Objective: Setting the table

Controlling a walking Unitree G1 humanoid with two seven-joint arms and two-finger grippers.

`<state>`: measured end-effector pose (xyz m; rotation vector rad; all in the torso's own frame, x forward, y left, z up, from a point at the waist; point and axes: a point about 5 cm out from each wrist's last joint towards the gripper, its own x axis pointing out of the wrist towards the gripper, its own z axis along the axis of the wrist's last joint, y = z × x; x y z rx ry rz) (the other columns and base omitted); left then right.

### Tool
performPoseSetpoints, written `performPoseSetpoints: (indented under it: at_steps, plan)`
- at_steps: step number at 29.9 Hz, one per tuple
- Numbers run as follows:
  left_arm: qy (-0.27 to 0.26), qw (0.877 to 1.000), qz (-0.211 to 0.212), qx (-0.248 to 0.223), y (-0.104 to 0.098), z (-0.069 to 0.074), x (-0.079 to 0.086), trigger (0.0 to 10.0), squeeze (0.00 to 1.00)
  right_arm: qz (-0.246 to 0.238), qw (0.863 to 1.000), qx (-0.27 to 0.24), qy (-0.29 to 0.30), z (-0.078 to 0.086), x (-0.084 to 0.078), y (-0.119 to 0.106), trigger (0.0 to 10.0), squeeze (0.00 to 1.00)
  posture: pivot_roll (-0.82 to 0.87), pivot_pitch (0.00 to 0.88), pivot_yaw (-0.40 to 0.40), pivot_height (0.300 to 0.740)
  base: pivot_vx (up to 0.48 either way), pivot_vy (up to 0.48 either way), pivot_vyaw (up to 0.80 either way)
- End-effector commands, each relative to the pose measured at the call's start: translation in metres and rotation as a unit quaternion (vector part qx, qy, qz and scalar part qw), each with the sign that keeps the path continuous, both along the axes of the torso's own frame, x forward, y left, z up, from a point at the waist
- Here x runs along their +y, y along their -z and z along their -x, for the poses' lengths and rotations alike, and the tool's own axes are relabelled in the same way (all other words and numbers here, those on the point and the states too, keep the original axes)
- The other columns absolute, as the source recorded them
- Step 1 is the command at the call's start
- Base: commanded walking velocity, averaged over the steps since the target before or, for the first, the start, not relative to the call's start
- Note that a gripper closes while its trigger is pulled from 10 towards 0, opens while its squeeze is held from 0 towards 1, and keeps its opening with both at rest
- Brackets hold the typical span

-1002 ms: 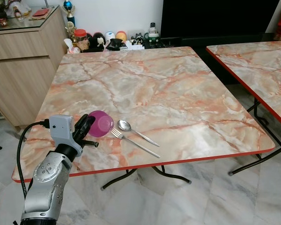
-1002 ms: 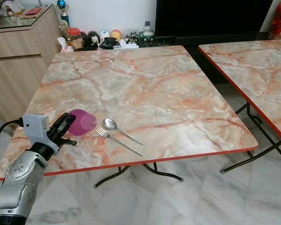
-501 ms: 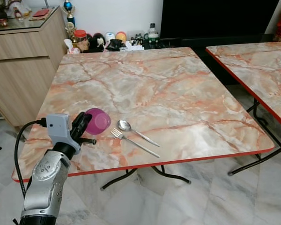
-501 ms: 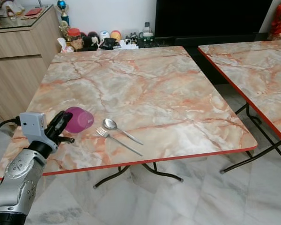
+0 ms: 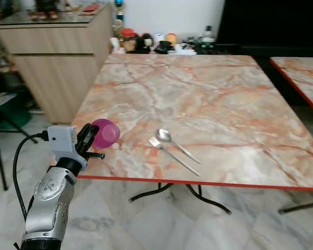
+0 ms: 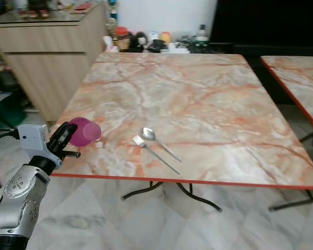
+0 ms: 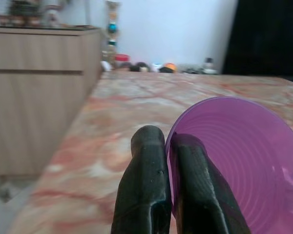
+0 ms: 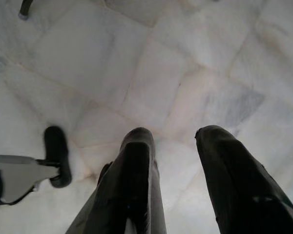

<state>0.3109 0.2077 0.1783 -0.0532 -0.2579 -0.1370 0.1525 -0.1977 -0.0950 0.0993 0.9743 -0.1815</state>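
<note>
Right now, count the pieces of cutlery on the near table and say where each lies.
2. A spoon and a fork lie side by side near the front edge of the marble table, to the right of the purple bowl held by the left gripper.

The purple bowl [image 7: 244,165] is cut off by the edge of the left wrist view, and part of its rim is hidden behind one black finger [image 7: 198,190] of the left gripper [image 5: 89,141]. The small items [image 5: 161,44] along the far edge of the table [image 5: 208,99] are too small and blurred to be told apart. The second table [image 6: 297,88] is cut off at the picture's edge, and the things on the cabinet [image 5: 57,31] are blurred and partly cropped.
</note>
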Motion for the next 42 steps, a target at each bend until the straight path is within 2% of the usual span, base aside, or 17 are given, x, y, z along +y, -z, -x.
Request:
performPoseSetpoints:
  at_steps: [1, 12, 42]
  plan:
    - [-0.008, 1.0, -0.007, 0.0, -0.0004, -0.0011, 0.0038, 10.0, 0.0, -0.004, 1.0, 0.006, 0.0, 0.0035, 0.0029, 0.0019, 10.0, 0.0, 0.03, 0.096, 0.004, 0.74, 0.0, 0.0, 0.8]
    - [-0.005, 1.0, -0.017, -0.004, -0.0003, -0.0012, 0.0005, 10.0, 0.0, -0.012, 1.0, 0.008, 0.011, 0.0046, 0.0028, 0.0024, 10.0, 0.0, 0.03, 0.095, -0.001, 0.74, 0.0, -0.107, 0.06]
    - [-0.007, 0.999, -0.027, -0.016, -0.0084, -0.0028, 0.0023, 10.0, 0.0, -0.015, 1.0, 0.007, 0.013, 0.0038, 0.0034, 0.0022, 10.0, 0.0, 0.03, 0.095, 0.003, 0.74, 0.0, -0.41, 0.0]
